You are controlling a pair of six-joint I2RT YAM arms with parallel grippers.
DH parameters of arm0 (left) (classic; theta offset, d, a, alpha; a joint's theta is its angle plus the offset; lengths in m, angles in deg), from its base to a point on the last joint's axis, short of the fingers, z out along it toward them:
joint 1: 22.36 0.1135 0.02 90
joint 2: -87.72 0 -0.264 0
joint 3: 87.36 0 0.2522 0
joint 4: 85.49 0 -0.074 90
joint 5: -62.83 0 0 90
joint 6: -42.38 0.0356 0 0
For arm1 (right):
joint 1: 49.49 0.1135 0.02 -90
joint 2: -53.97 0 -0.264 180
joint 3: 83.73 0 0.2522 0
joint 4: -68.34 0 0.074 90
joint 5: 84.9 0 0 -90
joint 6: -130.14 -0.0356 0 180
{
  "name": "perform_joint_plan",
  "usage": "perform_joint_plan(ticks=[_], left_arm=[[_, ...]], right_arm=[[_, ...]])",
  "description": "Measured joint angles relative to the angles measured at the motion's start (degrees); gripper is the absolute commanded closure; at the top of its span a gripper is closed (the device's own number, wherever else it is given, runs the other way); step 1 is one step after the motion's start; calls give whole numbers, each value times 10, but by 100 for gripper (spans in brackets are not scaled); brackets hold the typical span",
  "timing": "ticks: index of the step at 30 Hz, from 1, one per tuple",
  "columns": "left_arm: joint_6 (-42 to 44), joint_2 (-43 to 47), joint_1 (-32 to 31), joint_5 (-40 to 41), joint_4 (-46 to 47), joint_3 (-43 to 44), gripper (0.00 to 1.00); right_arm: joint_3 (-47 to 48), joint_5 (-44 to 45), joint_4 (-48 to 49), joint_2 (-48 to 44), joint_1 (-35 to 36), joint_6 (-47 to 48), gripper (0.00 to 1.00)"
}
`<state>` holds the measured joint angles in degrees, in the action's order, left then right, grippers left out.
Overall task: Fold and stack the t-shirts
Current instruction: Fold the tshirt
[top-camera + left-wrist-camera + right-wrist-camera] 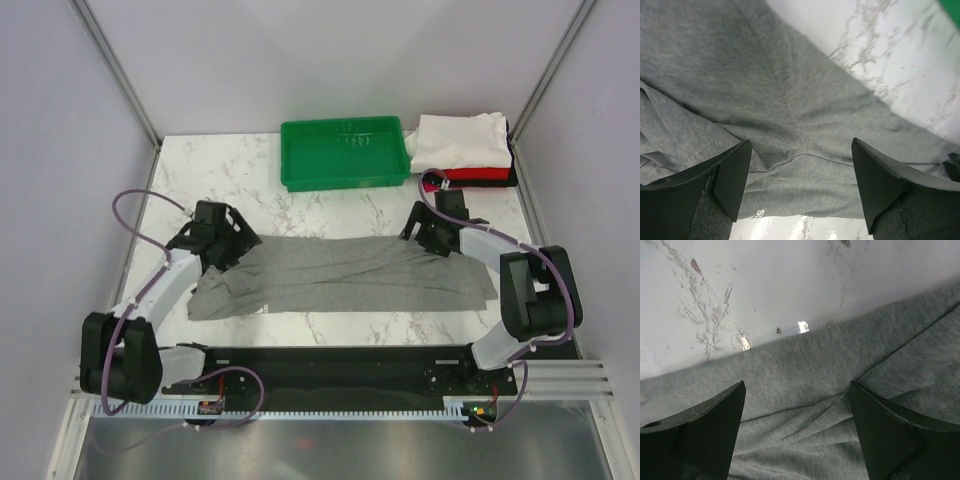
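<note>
A heather-grey t-shirt [350, 275] lies folded into a long band across the marble table. My left gripper [235, 252] is open just above the shirt's left end; in the left wrist view [800, 175] its black fingers [732, 175] straddle a seam near the hem. My right gripper [432, 240] is open above the shirt's far right edge; in the right wrist view [797, 425] the grey cloth [805, 390] with creases lies between the fingers [880, 430]. A stack of folded white [460, 140], red [480, 174] and black shirts sits at the back right.
A green plastic tray [345, 152] stands at the back centre, next to the folded stack. Grey walls with metal posts close in the table on three sides. The black base rail [340, 360] of the arms runs along the near edge.
</note>
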<state>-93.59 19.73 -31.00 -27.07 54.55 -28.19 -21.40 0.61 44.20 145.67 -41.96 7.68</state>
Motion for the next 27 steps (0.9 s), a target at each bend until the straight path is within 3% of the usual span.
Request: perform_joint_plan(ticks=[8, 13, 20, 27], left_arm=[[-44, -135, -26, 14, 40, -33, 15], [-50, -209, -22, 24, 54, 27, 16], [-51, -338, -2, 44, 61, 171, 16], [-24, -545, 36, 65, 17, 463, 16]], right_arm=[[-9, 16, 9, -2, 29, 0, 8], [-56, 9, 22, -45, 50, -30, 8], [-95, -10, 33, -82, 183, -117, 5], [-51, -38, 67, -20, 303, -207, 4]])
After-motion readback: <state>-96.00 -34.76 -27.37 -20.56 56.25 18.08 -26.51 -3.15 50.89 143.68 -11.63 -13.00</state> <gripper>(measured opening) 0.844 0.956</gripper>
